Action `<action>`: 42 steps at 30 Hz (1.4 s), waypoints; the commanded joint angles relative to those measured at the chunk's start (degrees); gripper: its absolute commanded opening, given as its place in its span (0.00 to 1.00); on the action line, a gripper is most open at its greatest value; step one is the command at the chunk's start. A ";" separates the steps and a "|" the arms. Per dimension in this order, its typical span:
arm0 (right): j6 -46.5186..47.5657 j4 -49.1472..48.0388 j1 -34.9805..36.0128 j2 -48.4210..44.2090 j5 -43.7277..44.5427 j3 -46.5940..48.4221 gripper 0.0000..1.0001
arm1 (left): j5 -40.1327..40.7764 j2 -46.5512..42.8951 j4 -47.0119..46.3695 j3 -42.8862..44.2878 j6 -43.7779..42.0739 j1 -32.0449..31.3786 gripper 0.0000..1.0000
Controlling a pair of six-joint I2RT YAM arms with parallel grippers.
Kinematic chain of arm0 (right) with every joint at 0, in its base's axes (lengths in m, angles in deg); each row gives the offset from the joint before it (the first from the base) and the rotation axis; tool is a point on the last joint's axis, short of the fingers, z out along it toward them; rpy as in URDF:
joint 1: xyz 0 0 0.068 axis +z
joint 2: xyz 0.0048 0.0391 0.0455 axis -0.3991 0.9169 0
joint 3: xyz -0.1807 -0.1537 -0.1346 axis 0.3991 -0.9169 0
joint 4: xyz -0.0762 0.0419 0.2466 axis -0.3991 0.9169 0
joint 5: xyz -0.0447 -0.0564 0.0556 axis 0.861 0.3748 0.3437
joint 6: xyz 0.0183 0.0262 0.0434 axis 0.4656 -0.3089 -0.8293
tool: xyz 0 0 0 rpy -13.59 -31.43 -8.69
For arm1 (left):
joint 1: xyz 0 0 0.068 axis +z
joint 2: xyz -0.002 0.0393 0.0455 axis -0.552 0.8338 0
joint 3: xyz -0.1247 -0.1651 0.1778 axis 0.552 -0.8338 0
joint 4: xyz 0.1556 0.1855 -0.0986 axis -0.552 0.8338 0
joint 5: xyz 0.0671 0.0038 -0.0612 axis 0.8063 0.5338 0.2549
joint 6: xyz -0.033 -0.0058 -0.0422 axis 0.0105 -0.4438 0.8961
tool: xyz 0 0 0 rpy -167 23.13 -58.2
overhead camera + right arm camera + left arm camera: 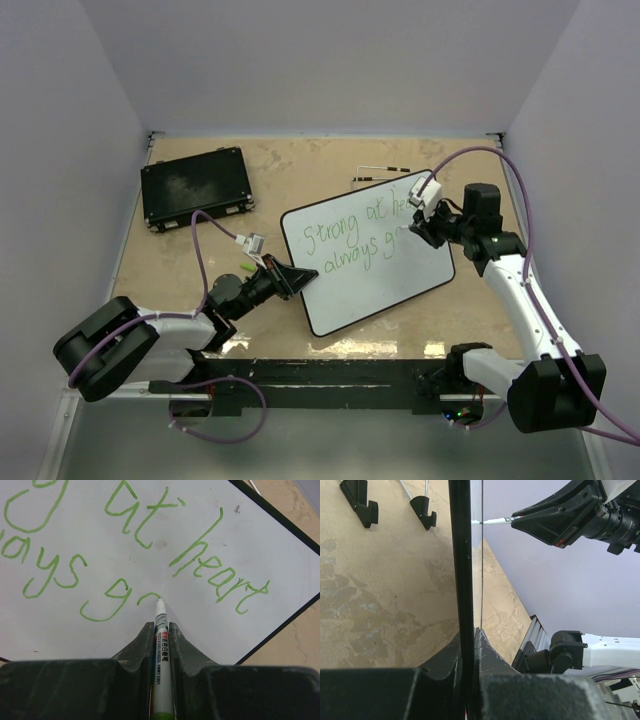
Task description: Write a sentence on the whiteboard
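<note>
While the right jaws pinch a green marker [162, 630] along its barrel, its tip touches the whiteboard [372, 285] just right of a finished "g". The step in hand, as I judge it, is the last word of the sentence [350, 235].

Board position: held up above the bench [300, 160], right of centre, skewed so that one corner points toward the arm bases. It is well apart from the flat black case [195, 187] at the far left.

Text so far, in green: top line "Strong at heart", second line "always g", plus a short arc at the tip (probably the start of an "o").

Left jaws: pressed together on the whiteboard's thin black rim at its left edge. The left wrist view shows the rim running straight up between them. Purpose appears to be steadying the board against the push of the pen.

Next move calls for: closing the small loop with light, even contact, then stepping right for the second "o" and the "d". Enough bare board remains to the right of the tip. The left hold should stay firm, or the letters may smear or wander.
</note>
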 commanded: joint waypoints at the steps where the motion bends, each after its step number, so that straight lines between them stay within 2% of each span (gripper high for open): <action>1: 2.65 2.99 0.09 -0.89 0.34 0.46 0.00 | -3.15 -0.40 -7.53 -0.12 -4.33 -0.37 0.00; 9: 6.08 6.86 0.09 -0.71 -3.62 1.07 0.00 | -3.24 -0.22 -7.88 -0.12 -4.33 -0.29 0.00; 15: 5.39 5.55 0.44 -0.89 -6.17 1.86 0.00 | -3.33 -0.05 -8.14 -0.12 -4.24 -0.29 0.00; 26: -0.68 -0.96 -1.14 -3.70 -3.45 1.25 0.00 | -3.33 -0.22 -8.23 -0.48 -4.33 -0.29 0.00; 30: -0.07 0.18 -4.04 -3.79 -2.92 1.07 0.00 | -3.24 -0.40 -8.14 -0.56 -4.42 -0.20 0.00; 42: 4.24 4.23 -4.22 -0.63 -3.71 1.34 0.00 | -3.33 -0.40 -7.88 -0.04 -4.50 -0.20 0.00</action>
